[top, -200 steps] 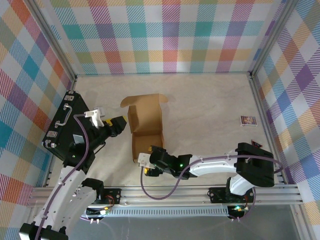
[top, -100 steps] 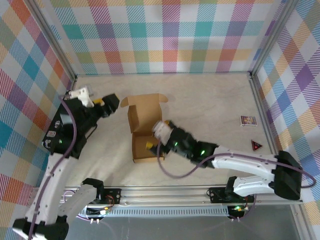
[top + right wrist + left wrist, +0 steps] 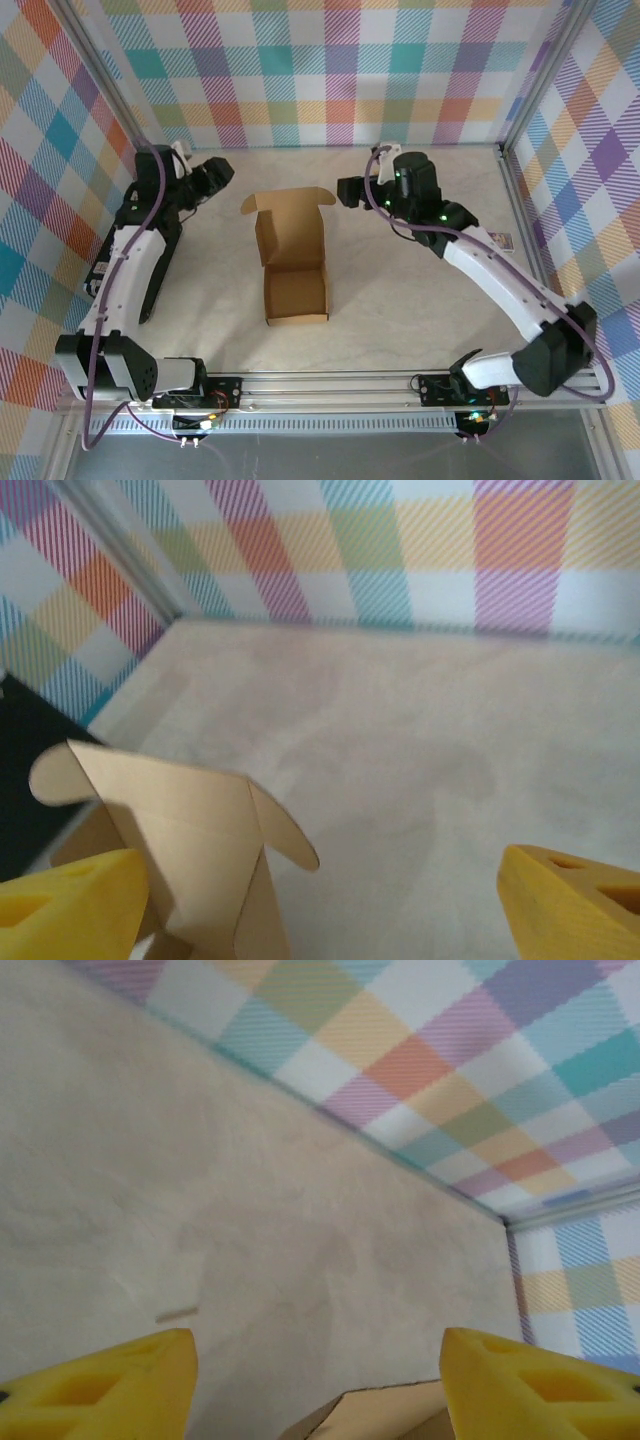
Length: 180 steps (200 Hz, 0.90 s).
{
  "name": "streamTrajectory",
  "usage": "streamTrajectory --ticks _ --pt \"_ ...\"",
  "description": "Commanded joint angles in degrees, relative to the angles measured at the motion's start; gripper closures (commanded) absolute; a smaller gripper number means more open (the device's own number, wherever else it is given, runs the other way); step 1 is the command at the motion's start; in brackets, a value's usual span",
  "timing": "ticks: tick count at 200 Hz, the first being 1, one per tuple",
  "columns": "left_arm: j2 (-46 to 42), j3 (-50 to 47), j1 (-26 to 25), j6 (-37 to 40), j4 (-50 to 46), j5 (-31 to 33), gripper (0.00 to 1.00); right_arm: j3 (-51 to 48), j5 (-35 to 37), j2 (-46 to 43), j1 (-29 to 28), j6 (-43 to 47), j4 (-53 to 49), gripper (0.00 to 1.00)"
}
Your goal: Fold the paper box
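The paper box (image 3: 295, 270) is brown cardboard, sitting mid-table with its tray formed and its lid (image 3: 288, 205) standing open toward the back. My left gripper (image 3: 218, 175) hovers at the back left, off the lid's left corner, open and empty. From the left wrist, its yellow fingertips (image 3: 100, 1385) stand wide apart, and a corner of the box (image 3: 400, 1415) shows low between them. My right gripper (image 3: 347, 190) hangs at the back right of the lid, open and empty. The right wrist view shows the lid and its rounded tab (image 3: 180, 820) near the left fingertip (image 3: 70, 905).
A black hard case (image 3: 125, 265) lies along the left wall under my left arm. A small printed packet (image 3: 503, 240) peeks out by the right wall. Plaid walls enclose the table on three sides, and a metal rail (image 3: 330, 385) runs along the near edge.
Both arms have swung away from the box's front toward the back of the table. The right gripper left the tray and rose past the lid; the left moved up to the back left.
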State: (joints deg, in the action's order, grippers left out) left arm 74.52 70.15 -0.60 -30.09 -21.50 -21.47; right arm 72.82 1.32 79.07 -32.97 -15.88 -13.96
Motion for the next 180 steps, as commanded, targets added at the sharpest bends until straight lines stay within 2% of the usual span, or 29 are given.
streamTrajectory --ticks 1,16,35,54,66,88,102,122,134,143,162,180 --pt "-4.07 -7.67 0.49 -3.34 8.61 -4.14 0.45 -3.36 -10.78 0.55 -0.79 -2.04 -0.04 0.16" --pt "-5.67 -11.57 0.6 -3.31 11.13 -2.81 0.49 -5.42 -12.57 0.6 -0.79 -2.29 2.45 0.23" --pt "-5.27 -12.64 1.48 -3.76 12.25 -1.64 0.51 -6.88 -9.99 0.29 -0.54 -2.09 4.93 0.25" --pt "-2.53 -8.97 3.16 -5.3 11.48 -2.68 0.52 -2.47 -9.06 1.93 0.98 -2.02 2.82 0.18" --pt "-0.38 -5.54 3.41 -4.98 10.95 -4.03 0.41 1.95 -12.32 4.72 2.09 -0.2 1.25 0.11" --pt "7.23 3.47 3.45 -1.63 7.37 -13.71 0.32 13.67 -25.48 12.6 3.43 10.94 -7.58 0.11" --pt "11.42 8.92 3.26 3.26 0.6 -19.06 0.32 19.48 -30.84 16.82 3.44 20.81 -14.02 0.1" --pt "13.89 14.74 2.55 15.74 -10.05 -18.08 0.27 26.44 -32.5 22.01 3.46 37.03 -22.35 0.1" --pt "14.55 16.24 2.66 20.11 -12.06 -17.37 0.26 30.47 -32.07 24.86 3.59 40.76 -24.91 0.09" --pt "15.24 17.27 2.7 21.3 -13.05 -17.6 0.26 34.58 -32.24 27.73 3.7 43.6 -27.95 0.09" --pt "15.26 16.96 2.58 20.15 -11.54 -22.52 0.27 46.84 -34.53 34.96 3.7 47.85 -37.43 0.12" --pt "12.61 13.02 2.45 17.98 -8.18 -22.4 0.27 56.1 -36.33 41.32 3.54 50.03 -44.41 0.15"
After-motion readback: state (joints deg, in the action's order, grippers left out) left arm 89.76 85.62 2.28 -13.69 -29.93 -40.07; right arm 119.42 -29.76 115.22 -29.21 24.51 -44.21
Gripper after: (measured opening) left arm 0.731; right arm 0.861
